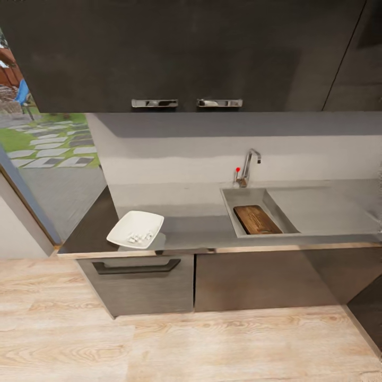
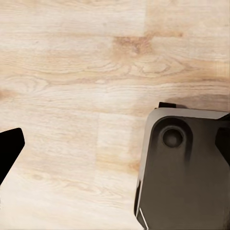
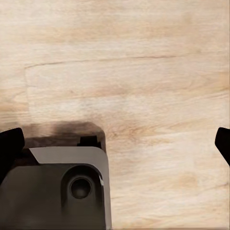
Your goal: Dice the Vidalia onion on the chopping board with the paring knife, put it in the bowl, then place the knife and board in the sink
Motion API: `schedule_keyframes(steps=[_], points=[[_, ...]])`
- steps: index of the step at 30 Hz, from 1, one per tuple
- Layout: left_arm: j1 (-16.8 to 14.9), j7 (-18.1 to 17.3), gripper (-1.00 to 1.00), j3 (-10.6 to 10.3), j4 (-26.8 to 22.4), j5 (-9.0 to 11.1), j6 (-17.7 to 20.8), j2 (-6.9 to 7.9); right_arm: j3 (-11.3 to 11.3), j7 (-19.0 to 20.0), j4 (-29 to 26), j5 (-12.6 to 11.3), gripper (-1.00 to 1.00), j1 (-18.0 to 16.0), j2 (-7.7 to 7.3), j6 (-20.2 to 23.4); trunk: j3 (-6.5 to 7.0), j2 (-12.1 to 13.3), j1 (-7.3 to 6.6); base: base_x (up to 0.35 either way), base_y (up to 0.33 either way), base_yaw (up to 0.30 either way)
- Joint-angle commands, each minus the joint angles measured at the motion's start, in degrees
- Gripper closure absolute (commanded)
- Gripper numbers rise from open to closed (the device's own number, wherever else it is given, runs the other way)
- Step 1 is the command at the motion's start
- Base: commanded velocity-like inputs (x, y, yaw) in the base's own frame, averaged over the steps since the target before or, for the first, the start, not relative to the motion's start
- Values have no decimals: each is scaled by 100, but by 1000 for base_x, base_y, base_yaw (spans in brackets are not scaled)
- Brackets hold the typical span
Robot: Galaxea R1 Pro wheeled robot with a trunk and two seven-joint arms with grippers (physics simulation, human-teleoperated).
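Observation:
The dark brown chopping board [image 1: 257,219] lies inside the grey sink [image 1: 229,197], leaning along the basin floor. A white bowl [image 1: 126,227] sits tilted on the countertop [image 1: 196,229] at the left, with small pale pieces of diced onion [image 1: 139,237] in it. The paring knife is hidden. In the left wrist view my left gripper [image 2: 115,146] hangs open over the wood floor, one black fingertip [image 2: 9,148] at the frame's edge. My right gripper [image 3: 115,141] is open too, its fingertips [image 3: 10,143] spread wide above the floor.
A chrome tap [image 1: 250,163] with a red knob stands behind the basin. Dark wall cabinets [image 1: 185,53] hang above, base cabinets [image 1: 143,281] stand below. The robot's dark base [image 2: 187,172] shows over pale wood floor [image 1: 185,345]. A glass door [image 1: 42,154] opens at left.

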Motion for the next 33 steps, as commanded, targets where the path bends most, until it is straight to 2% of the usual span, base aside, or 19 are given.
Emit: schedule_keyframes(steps=[1,9,33], points=[[-1,45,-100,-40,8,60,-23,8,50,-37,-23,-46,-100,-8,-3,-19,-1,-11,4,0,0,-112],[-2,45,-100,-40,27,51,-39,6,54,-35,-26,-46,-100,-6,72,-2,69,-11,4,0,0,-107],[-2,45,-100,-40,21,44,-40,6,54,-36,-26,-46,-100,-6,89,112,288,-11,4,0,0,-6]])
